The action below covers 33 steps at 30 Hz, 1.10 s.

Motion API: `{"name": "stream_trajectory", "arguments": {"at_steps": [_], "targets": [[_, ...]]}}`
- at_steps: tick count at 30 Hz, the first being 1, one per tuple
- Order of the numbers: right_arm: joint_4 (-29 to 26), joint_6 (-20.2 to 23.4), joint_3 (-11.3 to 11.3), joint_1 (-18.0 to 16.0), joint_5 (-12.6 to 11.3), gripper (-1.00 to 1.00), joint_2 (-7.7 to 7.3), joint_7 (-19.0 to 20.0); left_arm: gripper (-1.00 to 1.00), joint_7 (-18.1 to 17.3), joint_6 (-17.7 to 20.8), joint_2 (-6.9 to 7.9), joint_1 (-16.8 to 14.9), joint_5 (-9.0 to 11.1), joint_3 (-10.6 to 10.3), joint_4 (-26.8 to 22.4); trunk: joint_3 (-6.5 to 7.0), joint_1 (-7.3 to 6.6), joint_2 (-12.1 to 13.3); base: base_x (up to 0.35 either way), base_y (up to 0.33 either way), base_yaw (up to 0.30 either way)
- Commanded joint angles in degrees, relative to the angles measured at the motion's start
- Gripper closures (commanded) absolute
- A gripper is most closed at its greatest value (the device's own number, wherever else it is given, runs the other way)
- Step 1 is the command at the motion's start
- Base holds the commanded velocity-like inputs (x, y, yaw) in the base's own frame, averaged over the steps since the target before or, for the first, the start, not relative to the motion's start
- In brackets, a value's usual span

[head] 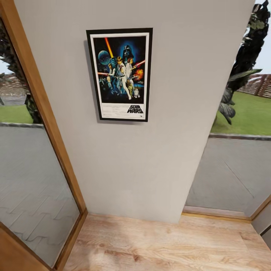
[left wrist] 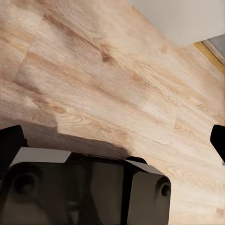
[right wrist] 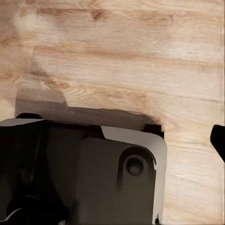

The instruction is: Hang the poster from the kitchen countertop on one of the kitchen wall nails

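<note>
- Hanging upright on the wall (head: 165, 113), the poster (head: 120, 74) looks placed; hanging step seems finished.
- Both grippers' states: cannot tell; wrist views face floor (left wrist: 117, 84).
- Next: probably nothing.

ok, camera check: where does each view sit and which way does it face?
Head: on the robot's head, facing the grey wall with the poster hanging between windows; wood floor below.
Left wrist: on the left arm, pointing down at floor; dark robot body below.
Right wrist: same, floor and body.
Shared: the wood floor.
</note>
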Motion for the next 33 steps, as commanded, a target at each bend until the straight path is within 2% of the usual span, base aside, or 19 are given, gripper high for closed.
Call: {"name": "stream_trajectory", "arguments": {"at_steps": [1,5,6,8,9,11,13,14,22,33], "targets": [[0.08,-0.21,-0.37,-0.06,0.31,-1.0,0.29,-0.91,-1.0,0.51,0.56,0.01,0.01,0.46,0.26,-0.08,-0.01,0.04,-0.11,0.0,0.0,0.0],[0.1,-0.22,-0.38,-0.06,0.3,-1.0,0.6,-2.67,-1.0,4.36,0.56,0.03,0.01,0.56,0.66,0.25,0.37,0.04,-0.11,0.0,0.0,0.0],[0.11,-0.22,-0.38,-0.06,0.31,-1.0,0.68,-3.17,-1.0,7.02,0.55,0.04,0.01,0.68,0.76,0.76,0.46,0.04,-0.11,0.0,0.0,0.0],[0.11,-0.22,-0.38,-0.06,0.31,-1.0,0.74,-3.52,-1.0,9.55,0.54,0.04,0.01,0.76,0.79,1.36,0.65,0.04,-0.11,0.0,0.0,0.0],[0.12,-0.22,-0.34,-0.06,0.34,-1.0,0.98,-4.62,-1.0,13.25,0.54,0.04,0.01,0.84,0.85,2.63,0.7,0.04,-0.11,0.0,0.0,0.0],[0.14,-0.19,-0.24,-0.06,0.58,-1.0,1.59,-6.82,-1.0,15.31,0.54,0.04,0.01,0.87,0.84,4.79,0.75,0.04,-0.11,0.0,0.0,0.0],[0.52,-0.18,-0.23,-0.06,0.62,-1.0,2.48,-7.32,-1.0,15.66,0.54,0.04,0.01,0.84,0.8,5.43,0.77,0.04,-0.11,0.0,0.0,0.0],[3.46,-0.19,-0.22,-0.06,0.64,-1.0,3.26,-7.63,-1.0,15.88,0.54,0.04,0.01,0.77,0.86,5.82,0.78,0.04,-0.11,0.0,0.0,0.0],[13.3,-0.2,-0.21,-0.05,0.68,-1.0,3.76,-7.87,-1.0,16.02,0.53,0.04,0.01,0.66,0.92,6.08,0.78,0.04,-0.11,0.0,0.0,0.0],[14.59,-0.22,-0.21,-0.06,0.67,-1.0,3.8,-7.87,-1.0,16.03,0.49,0.04,0.01,0.64,0.81,6.1,0.79,0.04,-0.11,0.0,0.0,0.0]]}}
